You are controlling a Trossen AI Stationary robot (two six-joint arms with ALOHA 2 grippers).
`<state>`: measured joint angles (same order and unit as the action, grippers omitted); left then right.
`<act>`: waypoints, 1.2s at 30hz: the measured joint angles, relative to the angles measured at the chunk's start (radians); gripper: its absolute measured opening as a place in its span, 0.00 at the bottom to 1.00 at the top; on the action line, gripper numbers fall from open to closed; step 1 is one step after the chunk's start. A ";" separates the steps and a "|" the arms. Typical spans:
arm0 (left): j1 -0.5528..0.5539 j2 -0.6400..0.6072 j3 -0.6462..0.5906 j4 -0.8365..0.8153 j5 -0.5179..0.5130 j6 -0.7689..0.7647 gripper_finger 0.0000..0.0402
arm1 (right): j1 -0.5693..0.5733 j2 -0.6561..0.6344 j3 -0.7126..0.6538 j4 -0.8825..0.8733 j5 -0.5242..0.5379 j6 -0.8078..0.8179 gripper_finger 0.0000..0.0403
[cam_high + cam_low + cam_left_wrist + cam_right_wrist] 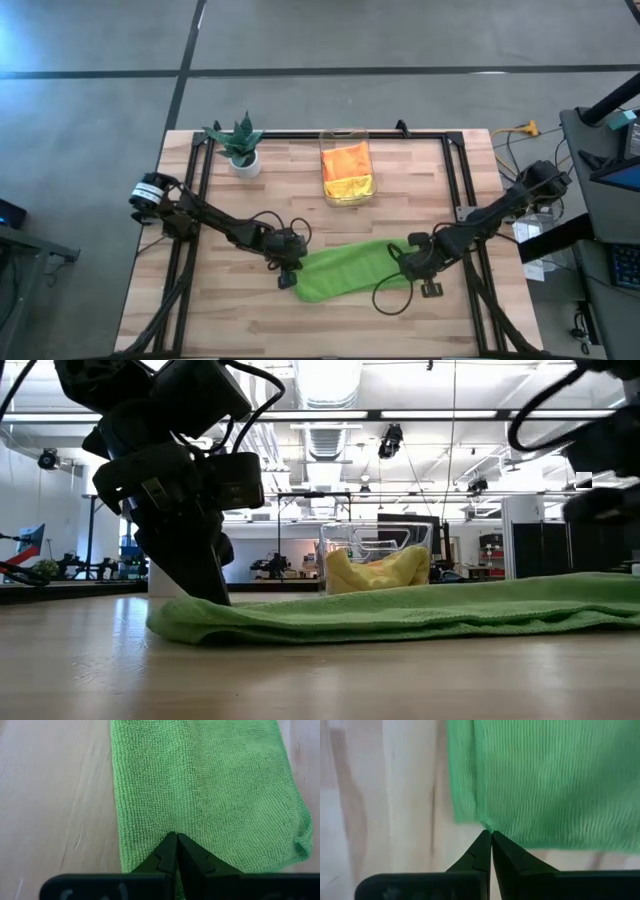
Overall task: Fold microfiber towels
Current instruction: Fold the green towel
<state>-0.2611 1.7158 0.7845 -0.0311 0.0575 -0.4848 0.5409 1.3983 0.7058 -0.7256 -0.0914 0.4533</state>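
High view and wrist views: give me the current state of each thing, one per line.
Green towel: lying flat on the table, folded into a long strip, pinched at one end.
Left pincer: shut and empty, resting on top of the green towel.
Right pincer: shut on the green towel's corner.
Clear bin: upright on the table, holding an orange towel and a yellow towel.
Potted plant: upright, untouched.

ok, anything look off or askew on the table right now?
Nothing damaged or spilled. The lime green microfiber towel lies slightly askew, folded into a long strip, with the left pincer resting shut on top of one end and the right pincer shut on a corner. The orange and yellow towels sit bunched in the clear plastic bin.
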 joint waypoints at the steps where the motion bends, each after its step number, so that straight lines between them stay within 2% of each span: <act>1: 0.000 -0.004 0.000 -0.007 0.000 0.002 0.00 | 0.001 0.000 -0.007 -0.001 -0.028 0.016 0.02; 5: 0.005 -0.036 -0.004 -0.048 -0.025 0.008 0.00 | 0.001 -0.006 -0.015 -0.001 -0.116 0.065 0.02; 11: 0.014 -0.166 -0.005 -0.145 -0.147 0.088 0.00 | 0.002 -0.112 -0.008 0.006 -0.116 0.170 0.06; 18: 0.019 -0.248 -0.009 -0.148 -0.164 0.150 0.00 | 0.002 -0.250 -0.007 0.119 0.093 0.323 0.11; 23: -0.019 -0.240 -0.001 -0.145 0.009 0.152 0.00 | 0.002 -0.261 -0.007 0.321 0.278 0.403 0.13; 26: -0.093 -0.230 0.000 -0.148 0.007 0.195 0.00 | 0.002 -0.226 -0.006 0.447 0.333 0.404 0.14; 30: -0.219 -0.230 0.023 -0.145 -0.124 0.305 0.00 | 0.002 -0.159 -0.006 0.531 0.347 0.411 0.13; 33: -0.269 -0.229 0.037 -0.133 -0.247 0.273 0.00 | 0.002 -0.100 -0.006 0.543 0.347 0.442 0.13; 36: -0.261 -0.228 0.030 -0.134 -0.276 0.212 0.00 | 0.002 -0.043 -0.006 0.551 0.346 0.482 0.13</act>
<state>-0.5218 1.4876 0.8147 -0.1654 -0.2188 -0.2731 0.5430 1.3549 0.6998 -0.1741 0.2550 0.9356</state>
